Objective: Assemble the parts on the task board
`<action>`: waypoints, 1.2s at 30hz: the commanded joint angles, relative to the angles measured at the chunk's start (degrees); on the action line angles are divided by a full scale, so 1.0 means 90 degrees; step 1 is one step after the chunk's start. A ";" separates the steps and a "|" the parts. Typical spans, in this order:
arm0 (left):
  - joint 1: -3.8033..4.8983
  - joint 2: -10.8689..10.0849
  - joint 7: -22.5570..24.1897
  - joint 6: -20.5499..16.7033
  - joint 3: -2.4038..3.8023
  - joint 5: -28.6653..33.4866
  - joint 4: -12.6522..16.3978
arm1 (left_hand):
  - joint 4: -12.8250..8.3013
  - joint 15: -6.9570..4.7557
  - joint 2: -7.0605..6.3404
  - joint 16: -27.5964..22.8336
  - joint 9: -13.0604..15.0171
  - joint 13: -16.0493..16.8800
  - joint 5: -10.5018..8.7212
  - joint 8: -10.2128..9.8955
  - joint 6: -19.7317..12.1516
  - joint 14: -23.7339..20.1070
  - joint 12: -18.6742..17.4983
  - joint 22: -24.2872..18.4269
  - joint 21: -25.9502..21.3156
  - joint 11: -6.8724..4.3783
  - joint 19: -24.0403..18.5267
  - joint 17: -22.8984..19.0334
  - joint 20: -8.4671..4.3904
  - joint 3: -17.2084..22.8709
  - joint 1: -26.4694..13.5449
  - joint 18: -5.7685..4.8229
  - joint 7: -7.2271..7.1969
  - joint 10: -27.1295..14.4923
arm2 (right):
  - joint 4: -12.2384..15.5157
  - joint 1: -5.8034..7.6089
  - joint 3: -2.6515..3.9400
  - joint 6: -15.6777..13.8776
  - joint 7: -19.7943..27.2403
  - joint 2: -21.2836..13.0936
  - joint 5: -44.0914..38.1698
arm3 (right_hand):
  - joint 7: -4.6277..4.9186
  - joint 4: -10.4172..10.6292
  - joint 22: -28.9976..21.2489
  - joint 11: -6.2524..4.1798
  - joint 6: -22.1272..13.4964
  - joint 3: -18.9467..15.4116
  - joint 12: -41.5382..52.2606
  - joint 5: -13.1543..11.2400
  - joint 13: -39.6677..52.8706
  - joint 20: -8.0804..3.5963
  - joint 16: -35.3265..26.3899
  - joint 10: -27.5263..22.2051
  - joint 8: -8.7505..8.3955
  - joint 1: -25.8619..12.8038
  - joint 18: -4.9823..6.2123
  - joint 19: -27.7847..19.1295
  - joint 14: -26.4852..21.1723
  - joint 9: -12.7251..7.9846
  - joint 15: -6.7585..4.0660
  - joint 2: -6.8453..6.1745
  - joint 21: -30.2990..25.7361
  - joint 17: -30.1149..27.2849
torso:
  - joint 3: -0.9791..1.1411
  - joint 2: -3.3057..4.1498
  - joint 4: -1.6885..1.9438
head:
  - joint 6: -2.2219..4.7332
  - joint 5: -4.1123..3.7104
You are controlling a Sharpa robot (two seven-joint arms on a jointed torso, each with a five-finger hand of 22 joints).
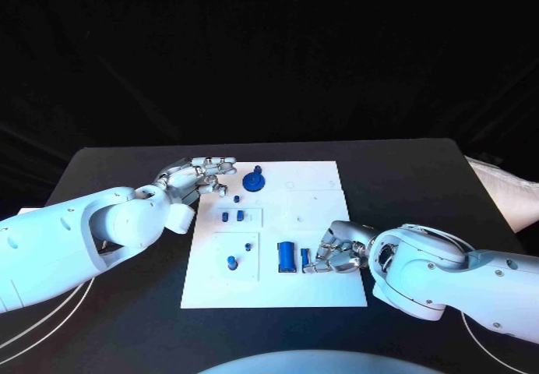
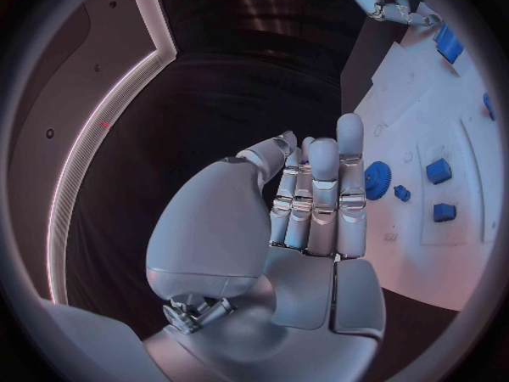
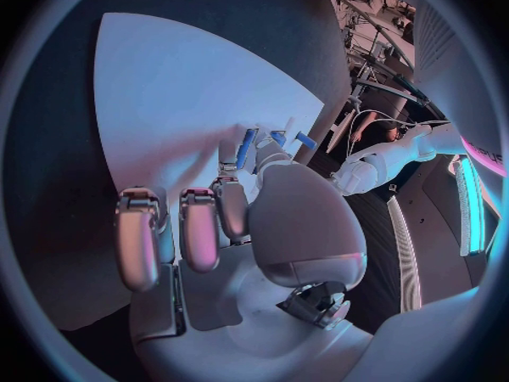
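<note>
A white task board point(image 1: 320, 204) is seen lying flat in the middle of the black table point(image 1: 416, 167), its long axis running away from the robot. On its far part, near the left edge, a round blue gear-like part point(image 1: 254, 182) is set, with a small knob rising from it. Nearer the robot, two small blue blocks point(image 1: 231, 216) are placed side by side in a shallow recess, and a small upright blue peg point(image 1: 233, 262) is stood in a second recess closer still. To the right of that peg, a long blue bar point(image 1: 287, 257) is laid with its long axis pointing away from the robot, and a thinner blue bar point(image 1: 304, 256) is laid parallel just beside it, on the side of the right hand.

The left hand point(image 1: 200, 178) is held over the far left edge of the board, just beside the gear-like part; its fingers point(image 2: 323, 197) are shown straight and close together, with nothing gripped. In the left wrist view the gear-like part point(image 2: 377, 179) is seen just past the fingertips, apart from them.

The right hand point(image 1: 335, 251) is held well above the near right part of the board. Its fingers point(image 3: 199, 229) are curled downward towards the board. Whether anything is pinched between them cannot be told.
</note>
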 commanded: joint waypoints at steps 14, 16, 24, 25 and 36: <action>0.0000 0.0016 0.0038 0.0120 0.0003 -0.0030 0.0007 | -0.0005 -0.0001 0.0045 -0.0029 -0.0009 0.0008 0.0040 0.0038 -0.0027 -0.0042 0.0041 -0.0009 -0.0044 0.0001 -0.0030 -0.0006 0.0000 -0.0018 0.0039 0.0118 -0.0006 -0.0030 | -0.0204 -0.0011 -0.0002 0.0059 0.0002 0.0156 -0.0297 | -0.0001 -0.0045 0.1258 -0.0030 0.0028 -0.0017 -0.0007 -0.0045 0.0469 -0.0032 0.0034 0.0102 -0.0033 0.0157 -0.0101 0.0293 0.0491 0.0003 -0.0028 0.0151 0.0023 0.0752 | 0.0005 -0.0003 -0.0009 | -0.0004 0.0014; 0.0000 0.0019 0.0037 0.0123 0.0003 -0.0031 0.0005 | -0.0005 -0.0001 0.0045 -0.0029 -0.0009 0.0008 0.0040 0.0038 -0.0027 -0.0042 0.0041 -0.0009 -0.0044 0.0001 -0.0030 -0.0006 0.0000 -0.0018 0.0039 0.0118 -0.0006 -0.0030 | -0.0197 -0.0011 -0.0002 0.0036 0.0007 0.0156 -0.0274 | 0.0002 -0.0030 0.1257 -0.0028 0.0029 -0.0045 -0.0007 -0.0040 0.0470 -0.0032 0.0034 0.0104 -0.0035 0.0136 -0.0100 0.0293 0.0491 0.0002 -0.0026 0.0152 0.0022 0.0752 | 0.0005 -0.0004 -0.0009 | 0.0000 0.0008; -0.0009 0.0024 0.0036 0.0122 -0.0001 -0.0031 -0.0007 | -0.0005 -0.0001 0.0045 -0.0029 -0.0009 0.0008 0.0040 0.0038 -0.0027 -0.0042 0.0041 -0.0009 -0.0044 0.0001 -0.0030 -0.0006 0.0000 -0.0018 0.0039 0.0118 -0.0006 -0.0030 | -0.0077 0.0031 0.0027 -0.0247 0.0350 0.0002 0.0165 | 0.0028 0.0101 0.1227 -0.0007 -0.0014 -0.0287 -0.0138 0.0307 0.0410 -0.0023 -0.0009 0.0061 -0.0070 -0.0016 -0.0090 0.0265 0.0478 -0.0012 -0.0011 0.0118 -0.0007 0.0689 | 0.0001 -0.0015 -0.0005 | 0.0042 -0.0015; -0.0012 0.0026 0.0039 0.0123 -0.0002 -0.0032 -0.0010 | -0.0005 -0.0001 0.0045 -0.0029 -0.0009 0.0008 0.0040 0.0038 -0.0027 -0.0042 0.0041 -0.0009 -0.0044 0.0001 -0.0030 -0.0006 0.0000 -0.0018 0.0039 0.0118 -0.0006 -0.0030 | -0.0074 0.0065 0.0034 -0.0297 0.0467 -0.0025 0.0298 | 0.0035 0.0107 0.1212 -0.0001 -0.0031 -0.0312 -0.0190 0.0332 0.0383 -0.0020 -0.0022 0.0041 -0.0080 -0.0020 -0.0085 0.0251 0.0474 -0.0016 -0.0007 0.0107 -0.0021 0.0671 | -0.0003 -0.0020 0.0000 | 0.0051 -0.0024; -0.0166 0.0092 0.0488 -0.0123 -0.0002 0.0039 -0.0080 | 0.0102 0.0067 -0.0009 -0.0728 -0.0009 -0.0021 0.0007 0.0060 -0.0075 -0.0744 0.0104 -0.0250 -0.0474 0.0035 -0.0540 -0.0594 0.0068 -0.0227 -0.0148 0.0110 -0.0016 -0.0188 | -0.1101 0.0673 0.0059 -0.0743 0.3220 0.0072 0.3598 | 0.0427 -0.0188 0.0049 0.0324 -0.0850 -0.0376 -0.2421 0.0304 -0.0886 0.0200 -0.1103 -0.0949 -0.0668 0.0628 0.0266 -0.0750 0.0132 -0.0266 0.0257 0.0292 -0.1146 -0.0686 | -0.0089 -0.0217 -0.0017 | 0.0234 -0.0096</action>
